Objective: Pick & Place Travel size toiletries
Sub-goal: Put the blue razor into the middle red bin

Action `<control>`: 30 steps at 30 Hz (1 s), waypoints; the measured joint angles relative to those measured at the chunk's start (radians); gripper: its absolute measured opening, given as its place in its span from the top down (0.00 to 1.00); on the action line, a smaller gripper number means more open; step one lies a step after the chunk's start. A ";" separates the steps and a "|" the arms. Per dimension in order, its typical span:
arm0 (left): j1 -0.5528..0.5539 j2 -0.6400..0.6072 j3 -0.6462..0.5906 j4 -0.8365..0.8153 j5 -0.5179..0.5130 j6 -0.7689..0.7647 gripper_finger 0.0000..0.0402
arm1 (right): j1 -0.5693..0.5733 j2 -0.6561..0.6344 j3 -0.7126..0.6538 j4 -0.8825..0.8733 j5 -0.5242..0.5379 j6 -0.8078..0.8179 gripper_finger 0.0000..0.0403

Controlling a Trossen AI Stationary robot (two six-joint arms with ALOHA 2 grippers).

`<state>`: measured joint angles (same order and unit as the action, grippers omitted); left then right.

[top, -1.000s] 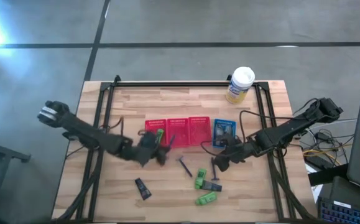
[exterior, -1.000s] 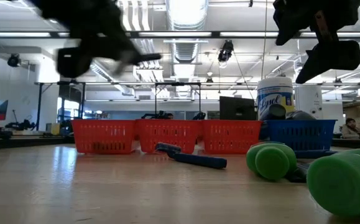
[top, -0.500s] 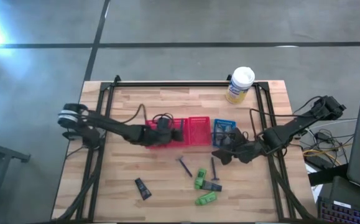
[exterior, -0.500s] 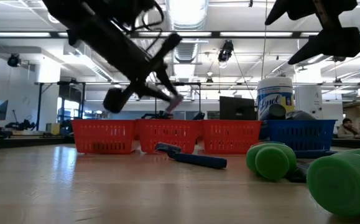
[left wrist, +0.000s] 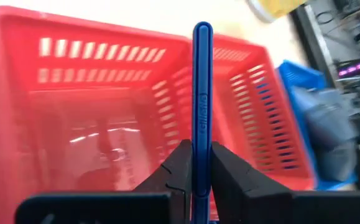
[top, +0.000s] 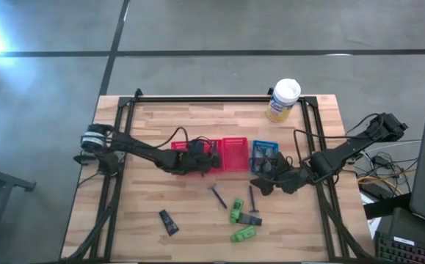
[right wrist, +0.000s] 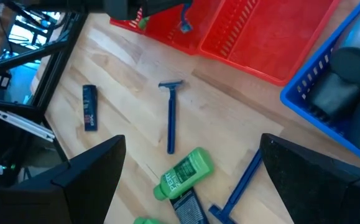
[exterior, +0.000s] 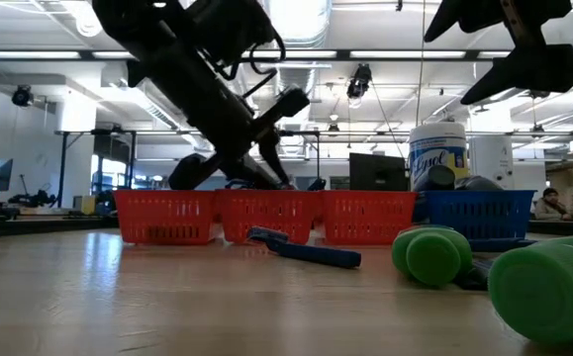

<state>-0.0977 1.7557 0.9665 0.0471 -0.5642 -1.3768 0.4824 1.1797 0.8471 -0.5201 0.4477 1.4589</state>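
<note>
Left gripper pinches a blue razor over the red baskets, centre of the high view.
The razor looks light, stiff and thin, so it may slip or turn; the handle's middle is the best hold. Right gripper, spread wide and empty, hovers right of centre, near the blue basket.

A light wooden table carries a row of 3 red mesh baskets, a blue basket, a white-and-yellow canister, 2 blue razors, 2 green tubes and 2 black tubes.
</note>
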 joint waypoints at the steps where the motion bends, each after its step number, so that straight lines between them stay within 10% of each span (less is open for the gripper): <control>1: 0.000 0.001 -0.001 -0.014 0.000 0.001 0.89 | 0.000 0.000 0.000 0.000 0.000 0.000 0.09; 21: -0.008 -0.010 0.031 -0.124 0.032 0.020 0.65 | 0.000 0.000 -0.002 0.001 -0.012 0.005 0.09; 30: -0.087 -0.094 0.083 -0.114 0.033 0.424 0.65 | 0.004 0.000 -0.002 0.002 -0.046 0.007 0.09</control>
<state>-0.1846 1.6617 1.0497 -0.0667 -0.5317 -0.9531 0.4866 1.1797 0.8448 -0.5186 0.4015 1.4662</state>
